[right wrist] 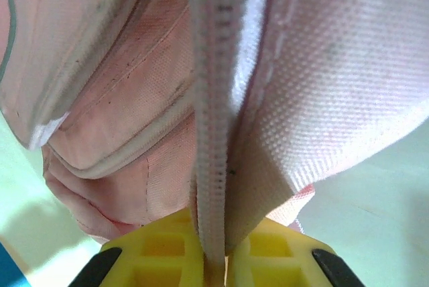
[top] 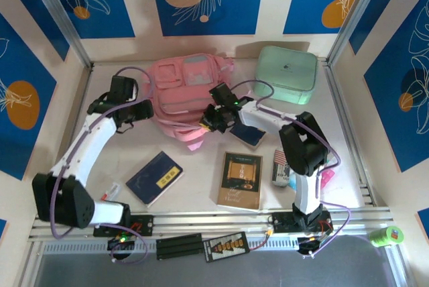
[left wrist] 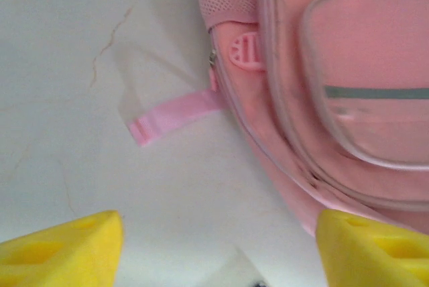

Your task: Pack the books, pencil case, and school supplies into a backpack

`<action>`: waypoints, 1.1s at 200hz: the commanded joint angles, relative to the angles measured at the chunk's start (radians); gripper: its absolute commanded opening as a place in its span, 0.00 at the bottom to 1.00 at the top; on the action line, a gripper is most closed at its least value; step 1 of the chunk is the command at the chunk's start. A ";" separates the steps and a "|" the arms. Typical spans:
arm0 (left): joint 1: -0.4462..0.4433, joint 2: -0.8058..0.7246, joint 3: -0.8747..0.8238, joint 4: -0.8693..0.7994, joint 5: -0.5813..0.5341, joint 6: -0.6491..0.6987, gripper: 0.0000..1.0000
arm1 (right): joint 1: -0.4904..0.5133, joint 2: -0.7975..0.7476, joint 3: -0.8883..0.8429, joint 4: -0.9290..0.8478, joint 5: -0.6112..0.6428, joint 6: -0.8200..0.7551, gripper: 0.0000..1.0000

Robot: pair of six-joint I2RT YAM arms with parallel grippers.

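Pinching the zipper of the backpack (right wrist: 120, 119), right end effector (right wrist: 213, 260) sits narrow; left end effector (left wrist: 221, 250) spread wide, empty.

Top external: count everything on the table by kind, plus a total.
books: 3 (navy book, second navy book, brown book)
pink backpack: 1
mint-green box: 1
small items, too small to name: 3 (red-and-white item, patterned packet, pink item)
Total: 8
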 commanded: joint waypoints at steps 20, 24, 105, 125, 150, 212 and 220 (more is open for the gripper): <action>0.012 -0.106 -0.123 0.019 0.168 -0.020 0.93 | 0.060 0.005 0.104 -0.009 0.096 -0.075 0.43; 0.011 -0.115 -0.132 0.026 0.187 -0.017 0.94 | 0.063 -0.008 0.102 -0.024 0.108 -0.087 0.47; -0.204 -0.150 -0.178 0.171 0.349 -0.031 0.97 | 0.086 -0.427 -0.235 -0.225 0.356 -0.200 0.83; -0.292 -0.114 -0.185 0.243 0.364 -0.057 1.00 | 0.039 -0.482 -0.290 -0.271 0.392 -0.188 0.83; -0.371 -0.064 -0.197 0.321 0.384 -0.081 0.99 | -0.037 -0.476 -0.299 -0.297 0.374 -0.218 0.81; -0.412 -0.048 -0.259 0.460 0.437 -0.117 1.00 | -0.184 -0.231 -0.141 -0.259 0.301 -0.276 0.75; -0.413 -0.051 -0.265 0.464 0.438 -0.116 1.00 | -0.193 -0.197 -0.120 -0.255 0.293 -0.277 0.75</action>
